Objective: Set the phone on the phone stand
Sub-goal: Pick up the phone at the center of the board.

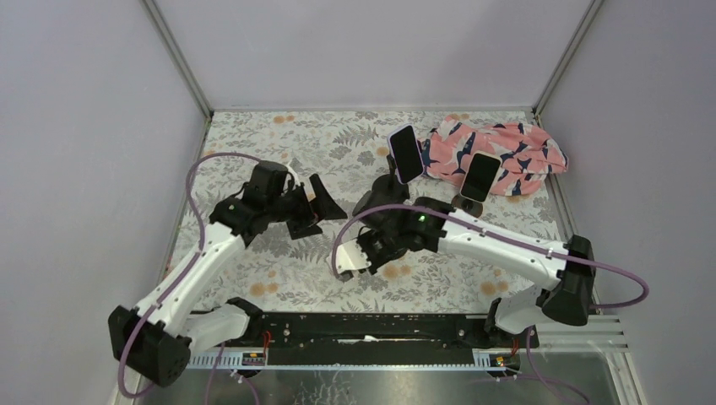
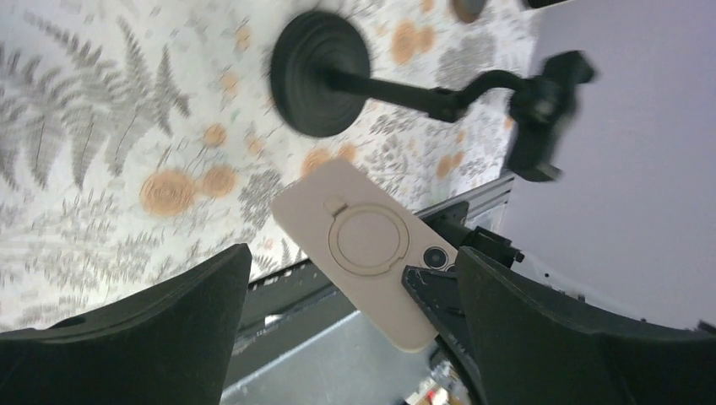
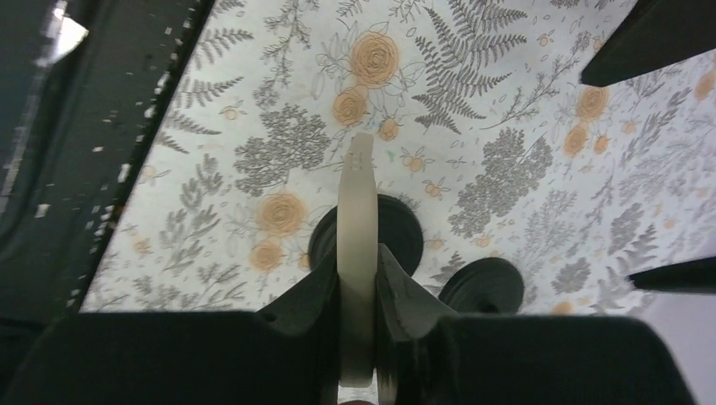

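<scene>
Phone (image 3: pixel 357 194), clamped edge-on in the right hand (image 3: pixel 358 278), hangs just on the near side of the empty phone stand (image 2: pixel 321 72), long axis pointing toward it; left hand (image 1: pixel 317 213) gapes empty, left of the stand.

Phone (image 3: pixel 357 211) seen edge-on, lower end hidden inside right gripper (image 3: pixel 358 287); phone stand (image 2: pixel 321 76) sharp behind it.

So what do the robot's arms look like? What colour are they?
Both the left arm and the right arm have white shells with black joints and black, wedge-shaped jaws. A purple cable loops along each one. The right arm also shows a small green light near its wrist.
</scene>
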You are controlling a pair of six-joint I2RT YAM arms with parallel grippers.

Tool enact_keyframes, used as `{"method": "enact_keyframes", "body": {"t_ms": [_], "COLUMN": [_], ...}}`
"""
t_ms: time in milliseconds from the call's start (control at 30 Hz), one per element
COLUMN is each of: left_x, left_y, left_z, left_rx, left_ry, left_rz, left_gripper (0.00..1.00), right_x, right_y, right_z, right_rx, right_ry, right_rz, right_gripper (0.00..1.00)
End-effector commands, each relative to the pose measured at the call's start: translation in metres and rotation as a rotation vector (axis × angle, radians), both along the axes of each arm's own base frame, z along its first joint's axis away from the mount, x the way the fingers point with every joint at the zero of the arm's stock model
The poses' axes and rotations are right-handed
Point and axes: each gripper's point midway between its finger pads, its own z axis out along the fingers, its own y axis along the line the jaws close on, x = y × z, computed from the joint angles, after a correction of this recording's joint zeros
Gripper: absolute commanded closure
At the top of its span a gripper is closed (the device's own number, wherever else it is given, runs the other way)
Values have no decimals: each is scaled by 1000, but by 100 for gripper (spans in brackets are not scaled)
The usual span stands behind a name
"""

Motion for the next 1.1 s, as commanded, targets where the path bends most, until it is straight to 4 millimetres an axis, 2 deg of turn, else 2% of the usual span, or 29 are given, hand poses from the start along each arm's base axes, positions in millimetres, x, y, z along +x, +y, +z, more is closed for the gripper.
{"method": "enact_keyframes", "body": {"t_ms": [0, 67, 200, 300, 367, 467, 567, 767, 900, 1067], "left_x": [19, 23, 16, 5, 4, 15, 8, -34, -65, -80], "left_y": [-7, -11, -6, -4, -2, -2, -17, -45, -65, -67], "left_z": [46, 73, 120, 137, 139, 124, 125, 139, 141, 145], "left_rx": [-128, -218, -359, -412, -428, -446, -489, -649, -673, -711], "left_ry": [-339, -509, -803, -1002, -1058, -962, -985, -1071, -1167, -1236], "left_rz": [-27, -24, 1, -42, -39, 31, -90, -366, -503, -535], "left_gripper": [1, 1, 1, 1, 1, 1, 1, 1, 1, 1], "right_x": [-24, -29, -25, -21, -17, -12, -15, 1, -1, -4], "right_y": [-21, -31, -56, -71, -80, -91, -95, -122, -127, -127], "right_z": [44, 51, 55, 55, 62, 67, 70, 86, 96, 100], "right_rx": [89, 114, 144, 184, 239, 286, 335, 510, 569, 589], "right_ry": [173, 243, 348, 418, 463, 507, 551, 644, 680, 698], "right_rz": [-14, -29, -116, -197, -256, -348, -419, -532, -526, -511], "right_gripper": [98, 98, 98, 98, 98, 98, 98, 98, 98, 97]}}
